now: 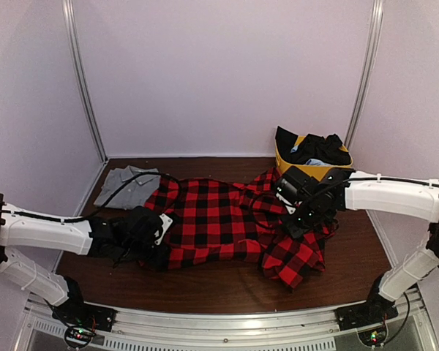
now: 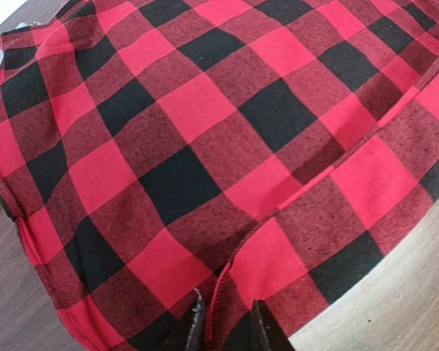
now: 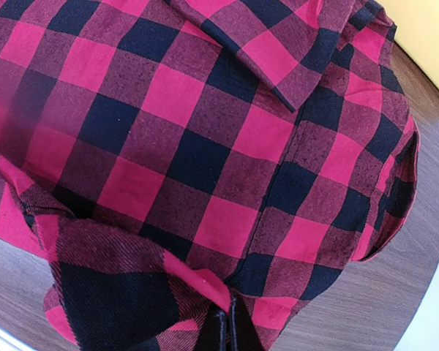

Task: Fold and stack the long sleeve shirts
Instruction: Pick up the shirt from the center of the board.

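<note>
Across the middle of the wooden table [image 1: 351,256] the red-and-black flannel shirt [image 1: 219,219] lies spread and rumpled, with the grey collared shirt [image 1: 128,186] flat just beside its far-left corner. The left gripper [image 2: 223,329] has narrowed on a hemmed fold at the flannel's left edge. The right gripper [image 3: 227,330] pinches a bunched fold at its right end, near the yellow bin [image 1: 307,172].

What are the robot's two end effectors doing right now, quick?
Left end effector: closed on the edge of the red checked shirt.
Right end effector: closed, pinching the same shirt.
</note>
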